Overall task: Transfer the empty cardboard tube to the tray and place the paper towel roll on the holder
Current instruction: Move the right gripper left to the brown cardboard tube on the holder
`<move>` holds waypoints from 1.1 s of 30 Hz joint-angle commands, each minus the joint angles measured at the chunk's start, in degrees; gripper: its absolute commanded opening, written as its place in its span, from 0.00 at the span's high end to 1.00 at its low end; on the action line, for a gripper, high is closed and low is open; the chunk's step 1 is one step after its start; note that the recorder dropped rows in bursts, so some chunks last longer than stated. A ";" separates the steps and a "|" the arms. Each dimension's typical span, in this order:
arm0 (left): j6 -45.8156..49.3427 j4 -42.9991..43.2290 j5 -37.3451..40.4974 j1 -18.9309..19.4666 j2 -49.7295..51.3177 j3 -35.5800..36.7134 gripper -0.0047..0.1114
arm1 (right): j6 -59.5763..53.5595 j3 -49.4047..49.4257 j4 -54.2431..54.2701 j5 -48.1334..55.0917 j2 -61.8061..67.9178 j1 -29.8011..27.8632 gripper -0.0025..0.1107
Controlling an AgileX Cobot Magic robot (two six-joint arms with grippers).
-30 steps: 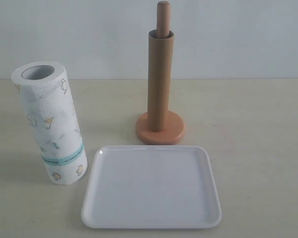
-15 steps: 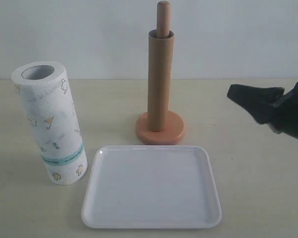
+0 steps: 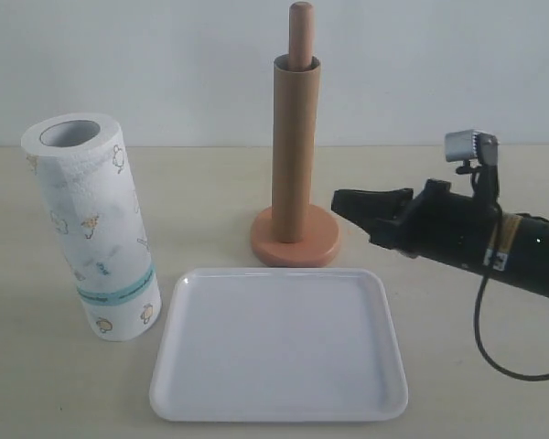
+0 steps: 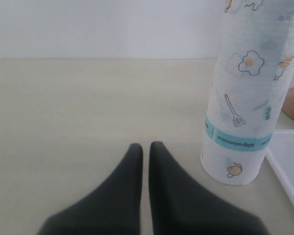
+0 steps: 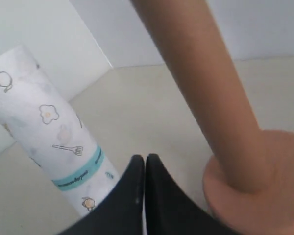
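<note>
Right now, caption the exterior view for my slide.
Shut right gripper points at the empty cardboard tube sleeved on the holder; paper towel roll stands beside the tray.

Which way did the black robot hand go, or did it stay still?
Yes. The right hand came in from the right edge toward the holder, which stayed put. Its tips are now near the holder's round bottom.

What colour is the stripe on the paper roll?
Teal band, clearest in the left wrist view.

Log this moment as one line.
cardboard tube: on holder; right end effector: shut, short of tube; left end effector: shut; paper towel roll: upright; tray: empty
</note>
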 commanded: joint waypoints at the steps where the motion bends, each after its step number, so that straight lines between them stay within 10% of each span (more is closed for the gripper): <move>1: 0.27 0.01 -0.19 0.31 -0.11 0.22 0.92 | -7.35 -4.60 -0.10 -0.77 0.12 3.49 0.98; 10: 0.27 0.01 -0.19 0.31 -0.11 0.22 0.92 | -18.30 -7.09 5.12 6.02 0.12 9.61 0.91; 18: 0.27 0.01 -0.19 0.31 -0.11 0.22 0.92 | -21.75 -7.21 15.59 9.34 0.12 9.97 0.06; 33: 0.27 0.01 -0.19 0.31 -0.11 0.22 0.92 | -23.08 -14.01 18.34 19.27 0.12 9.97 0.06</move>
